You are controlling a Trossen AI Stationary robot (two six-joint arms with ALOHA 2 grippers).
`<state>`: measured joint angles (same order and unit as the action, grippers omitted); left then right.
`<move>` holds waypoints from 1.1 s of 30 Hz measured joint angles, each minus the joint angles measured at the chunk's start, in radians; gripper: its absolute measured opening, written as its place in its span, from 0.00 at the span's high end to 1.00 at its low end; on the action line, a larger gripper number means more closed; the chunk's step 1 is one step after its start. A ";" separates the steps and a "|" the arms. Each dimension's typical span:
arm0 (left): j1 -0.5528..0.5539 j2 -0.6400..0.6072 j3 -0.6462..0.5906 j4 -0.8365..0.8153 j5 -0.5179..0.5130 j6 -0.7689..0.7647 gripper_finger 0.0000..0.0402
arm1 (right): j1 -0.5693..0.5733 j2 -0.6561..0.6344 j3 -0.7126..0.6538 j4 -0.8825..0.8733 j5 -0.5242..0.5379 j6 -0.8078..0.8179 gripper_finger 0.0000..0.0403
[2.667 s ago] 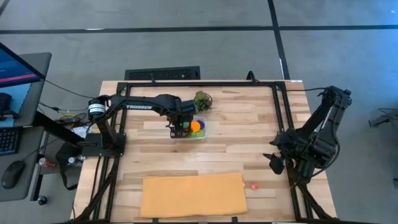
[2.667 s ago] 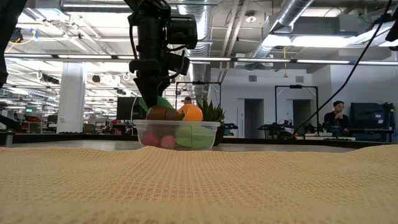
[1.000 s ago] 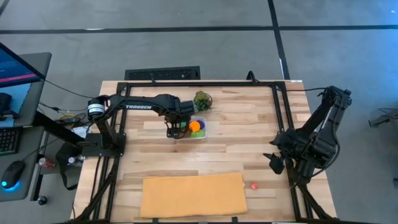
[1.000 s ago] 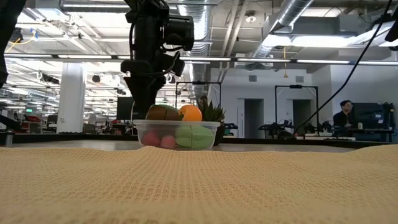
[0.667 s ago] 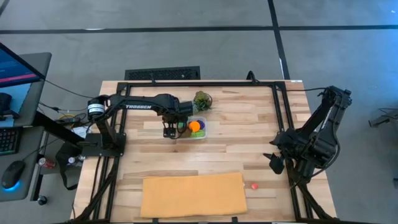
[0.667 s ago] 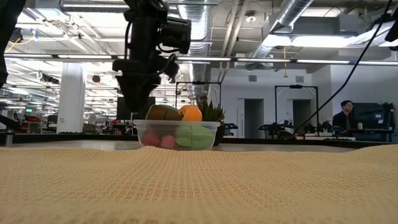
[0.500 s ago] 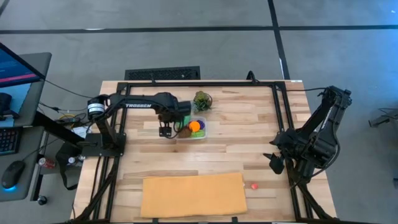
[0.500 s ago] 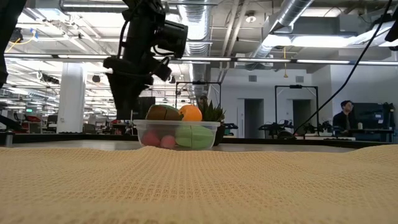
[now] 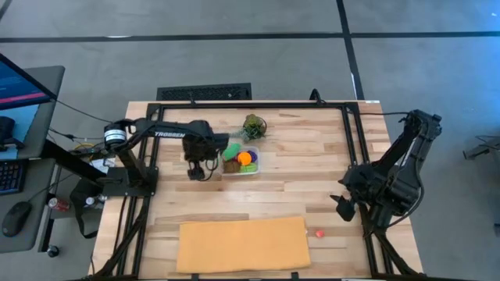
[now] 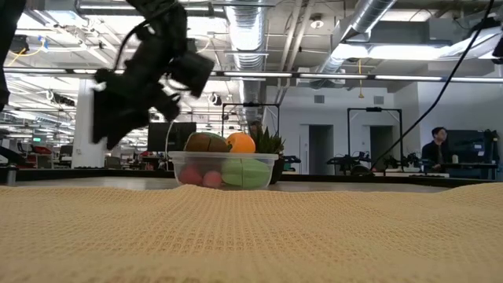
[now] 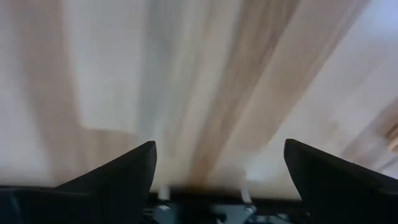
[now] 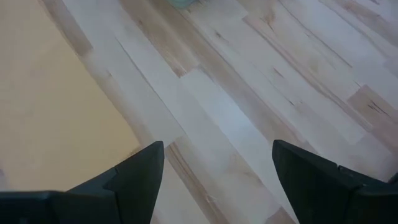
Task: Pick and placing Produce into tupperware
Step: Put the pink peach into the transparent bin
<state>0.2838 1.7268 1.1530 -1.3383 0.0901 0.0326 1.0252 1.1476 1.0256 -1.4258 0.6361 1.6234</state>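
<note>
You are looking at a robotics lab set in a big open industrial hall. Exposed ducts (image 10: 251, 31) and strip lights (image 10: 314, 76) run along the ceiling, and metal-framed test rigs (image 10: 369, 137) stand across the floor. A person (image 10: 431, 148) sits at a screen far back. Beside your wooden workbench (image 9: 297, 187) on grey concrete sit a monitor (image 9: 19, 86), keyboard (image 9: 9, 176) and mouse (image 9: 16, 218).

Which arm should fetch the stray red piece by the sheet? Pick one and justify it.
Right. The red piece lies just beside the right gripper, jaws open and empty. The left gripper hangs far across the table beside the tupperware.
</note>
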 joint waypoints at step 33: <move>-0.352 -1.054 -0.248 0.725 -0.239 -0.543 0.15 | -0.138 0.049 -0.113 0.273 -0.214 -0.158 0.28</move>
<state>-0.0678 0.6729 0.9054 -0.6131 -0.1490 -0.5109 0.8874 1.1967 0.9127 -1.1527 0.4220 1.4656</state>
